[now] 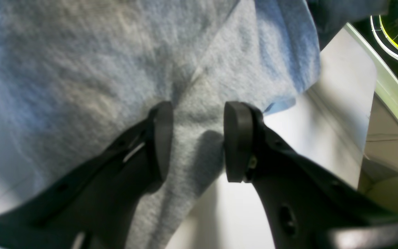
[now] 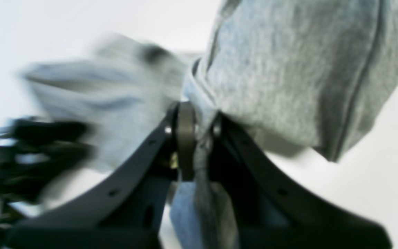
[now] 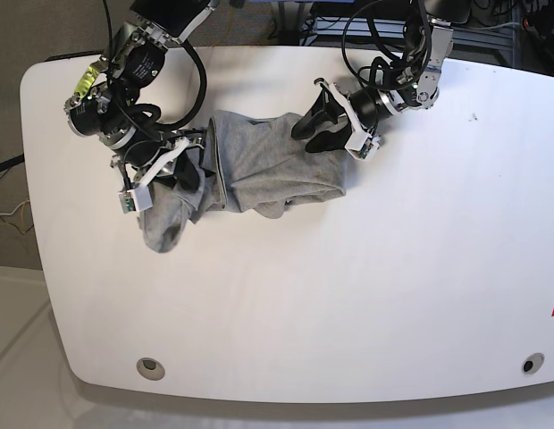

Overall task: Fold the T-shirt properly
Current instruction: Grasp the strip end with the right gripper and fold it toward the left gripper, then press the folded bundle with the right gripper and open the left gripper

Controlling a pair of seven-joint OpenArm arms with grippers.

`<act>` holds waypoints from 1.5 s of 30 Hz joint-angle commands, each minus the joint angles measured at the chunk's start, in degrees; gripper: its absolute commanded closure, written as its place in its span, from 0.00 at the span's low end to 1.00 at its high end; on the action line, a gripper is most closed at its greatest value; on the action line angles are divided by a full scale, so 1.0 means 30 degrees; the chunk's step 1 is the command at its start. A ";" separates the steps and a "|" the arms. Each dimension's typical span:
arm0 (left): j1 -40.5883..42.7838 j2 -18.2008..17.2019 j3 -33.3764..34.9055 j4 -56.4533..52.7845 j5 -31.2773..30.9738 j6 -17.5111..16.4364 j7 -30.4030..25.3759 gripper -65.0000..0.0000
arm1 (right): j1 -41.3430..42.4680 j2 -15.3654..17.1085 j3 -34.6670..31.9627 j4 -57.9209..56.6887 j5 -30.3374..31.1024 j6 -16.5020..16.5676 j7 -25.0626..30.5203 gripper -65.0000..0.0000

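Nearest the front edge, the white table (image 3: 286, 304) lies bare around two small round fittings; further back the grey T-shirt (image 3: 259, 170) sits crumpled in a loose heap on the table's far left part, stretched between the two arms, one bunched end drooping toward the front at the left.

The right gripper (image 2: 199, 133) is clamped tight on a fold of the shirt's cloth, the fabric pinched between its fingertips and spilling out above and below them; a hemmed bulge of cloth hangs to one side, and the rest of that wrist view is blurred. In the base view this gripper sits at the shirt's left end.

The left gripper (image 1: 197, 138) stands with its jaws partly apart, a ridge of grey cloth running up between the two pads (image 1: 237, 138); whether the pads actually press on the cloth I cannot tell. Seen from the base view, it rests at the shirt's far right corner; cables trail off behind both arms.
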 commanded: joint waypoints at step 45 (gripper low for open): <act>-0.0546 0.0016 -0.0012 -0.0665 0.0520 0.0353 0.0875 0.65 | -0.1340 0.0013 -0.7763 -0.3088 0.3150 0.0114 0.2420 1.00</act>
